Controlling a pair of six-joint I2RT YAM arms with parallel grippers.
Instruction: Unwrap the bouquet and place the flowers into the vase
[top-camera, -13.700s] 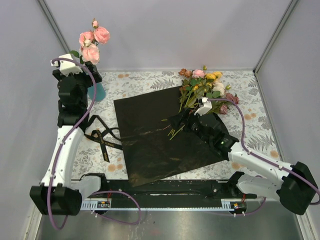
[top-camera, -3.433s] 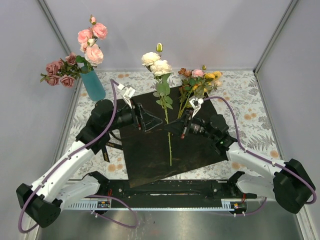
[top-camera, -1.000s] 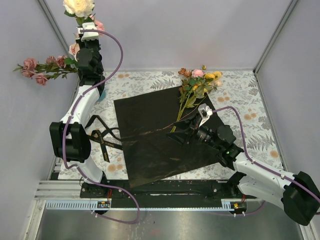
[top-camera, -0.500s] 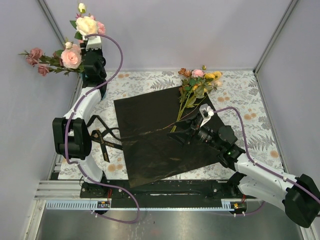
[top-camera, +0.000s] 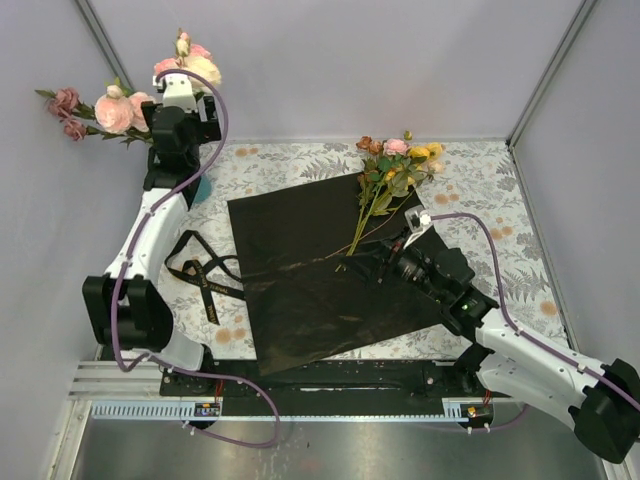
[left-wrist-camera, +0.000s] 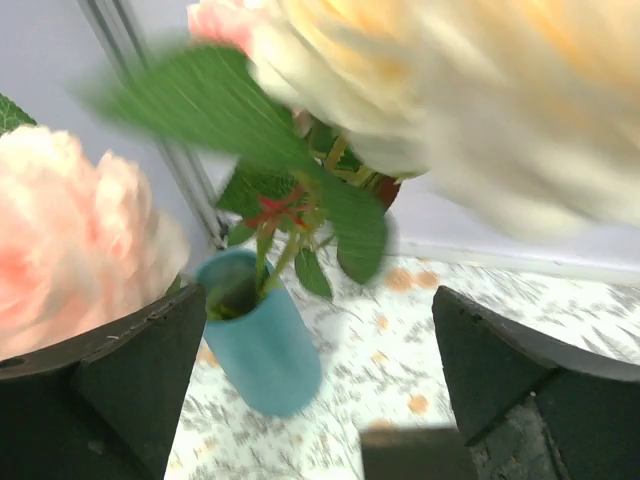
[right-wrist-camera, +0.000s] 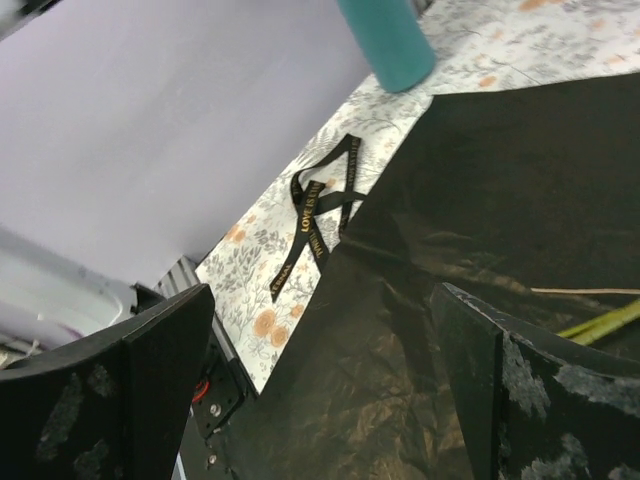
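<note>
The teal vase (left-wrist-camera: 262, 345) stands at the table's back left corner, also in the right wrist view (right-wrist-camera: 385, 35); my left arm hides most of it from above. Pink (top-camera: 115, 110), mauve (top-camera: 65, 100) and cream flowers (top-camera: 200, 68) stand in it. My left gripper (top-camera: 188, 122) hangs open just above and beside it (left-wrist-camera: 320, 410), nothing between its fingers, the cream bloom (left-wrist-camera: 450, 90) blurred close overhead. The other flowers (top-camera: 395, 170) lie on the unwrapped black paper (top-camera: 300, 270). My right gripper (top-camera: 385, 265) is open and empty (right-wrist-camera: 320, 400) well above the paper, near the stem ends (right-wrist-camera: 600, 320).
A black ribbon (top-camera: 205, 275) lies loose on the floral tablecloth left of the paper, also seen from the right wrist (right-wrist-camera: 320, 210). Grey walls and metal posts close in the table at back and sides. The left post (left-wrist-camera: 150, 110) rises right behind the vase.
My left gripper moved, still open, near the cream rose, which now stands in the vase. My right gripper shifted slightly toward the stem ends, still open.
</note>
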